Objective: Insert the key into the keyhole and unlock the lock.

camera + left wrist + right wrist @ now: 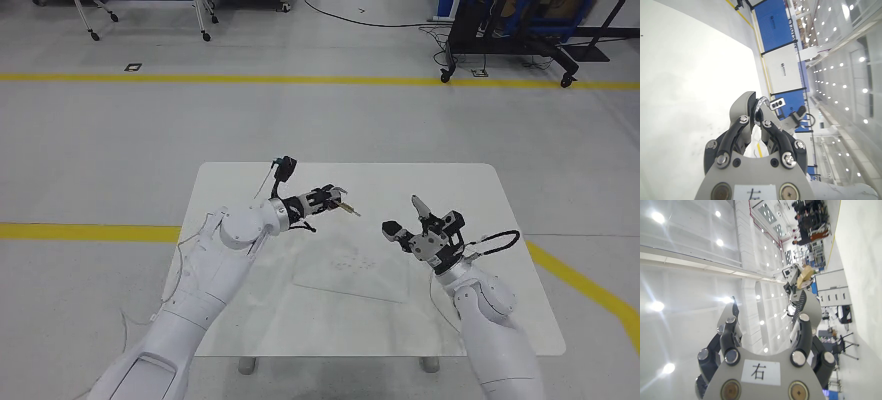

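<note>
Right wrist view, left end effector (336, 197) pinching brass lock (806, 275), right end effector (768, 301) spread

Left gripper (335, 198) hung over the white table (460, 180), nearer its far edge, clamped on the small brass lock (349, 209), which poked out toward the right gripper (404, 220). That one sat close by over the middle, fingers spread wide, nothing between them. A thin clear sheet (350, 270) lay flat below both.
</note>
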